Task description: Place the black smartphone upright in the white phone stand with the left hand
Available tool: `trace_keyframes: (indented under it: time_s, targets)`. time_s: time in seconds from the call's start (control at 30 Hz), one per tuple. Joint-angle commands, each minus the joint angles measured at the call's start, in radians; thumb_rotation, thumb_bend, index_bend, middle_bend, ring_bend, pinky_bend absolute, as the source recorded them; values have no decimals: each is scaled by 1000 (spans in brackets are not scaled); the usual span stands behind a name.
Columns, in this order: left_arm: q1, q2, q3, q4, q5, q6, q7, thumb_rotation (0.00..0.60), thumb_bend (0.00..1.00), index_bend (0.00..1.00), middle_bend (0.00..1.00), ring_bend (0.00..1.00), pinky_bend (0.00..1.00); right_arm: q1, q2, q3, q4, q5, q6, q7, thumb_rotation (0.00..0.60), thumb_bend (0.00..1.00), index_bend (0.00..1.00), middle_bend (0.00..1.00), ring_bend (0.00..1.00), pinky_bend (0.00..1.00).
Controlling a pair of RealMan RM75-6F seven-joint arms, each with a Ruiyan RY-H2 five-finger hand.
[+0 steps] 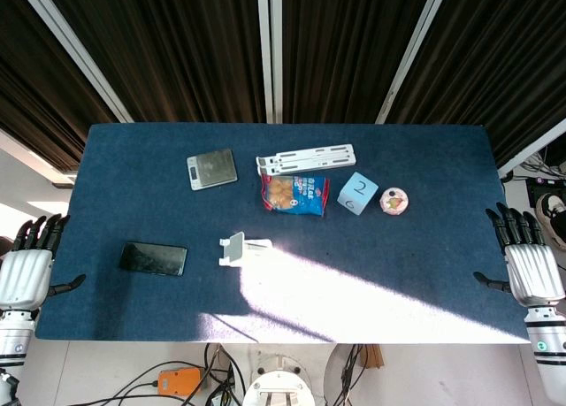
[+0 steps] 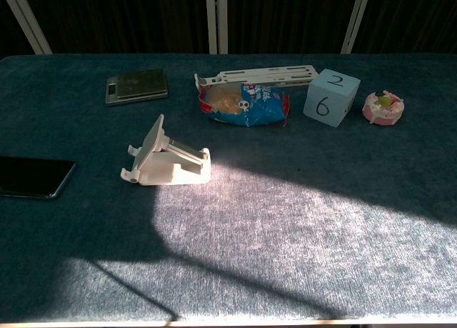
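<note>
The black smartphone (image 1: 153, 258) lies flat on the blue table (image 1: 398, 273), front left; the chest view shows it at the left edge, smartphone (image 2: 34, 176). To its right stands the white phone stand (image 1: 242, 248), empty, its back plate tilted, also stand (image 2: 167, 161). My left hand (image 1: 28, 268) hangs off the table's left edge, fingers spread, holding nothing, well left of the phone. My right hand (image 1: 529, 263) is off the right edge, fingers spread and empty. Neither hand appears in the chest view.
At the back sit a small grey scale (image 1: 211, 169), a white folding rack (image 1: 306, 157), a blue snack bag (image 1: 294, 194), a light-blue numbered cube (image 1: 357, 193) and a pink round toy (image 1: 393, 201). A bright sun patch covers the front centre of the table.
</note>
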Motion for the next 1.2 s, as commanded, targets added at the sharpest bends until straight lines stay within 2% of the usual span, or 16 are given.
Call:
trace_keyframes:
  time_s: [0.03,0.27,0.47,0.6,0.73,1.2]
  targets:
    - [-7,-5,0,-1,-11,-15,6,600,45,32,50,0,0,5,6,4,-7,6,-5,-5,600,46,0,0,0,9]
    - [-46,2,2,-37,12,-62,30,600,80,55,73,0,0,6,44,21,-28,7,16,-7,600,46,0,0,0,9]
    - [-121,-22,10,-49,15,-187,39,600,114,126,92,0,0,-3,76,32,-41,8,46,4,600,46,0,0,0,9]
    - [-177,-65,17,-24,-19,-299,61,600,140,166,92,0,0,-9,82,27,-49,2,53,6,600,46,0,0,0,9]
    - [-214,-117,17,9,-61,-369,83,600,145,180,92,0,0,-9,80,20,-49,9,40,9,600,46,0,0,0,9]
    - [-279,-206,10,75,-169,-461,141,600,155,180,92,0,0,-8,72,11,-43,27,22,17,600,46,0,0,0,9]
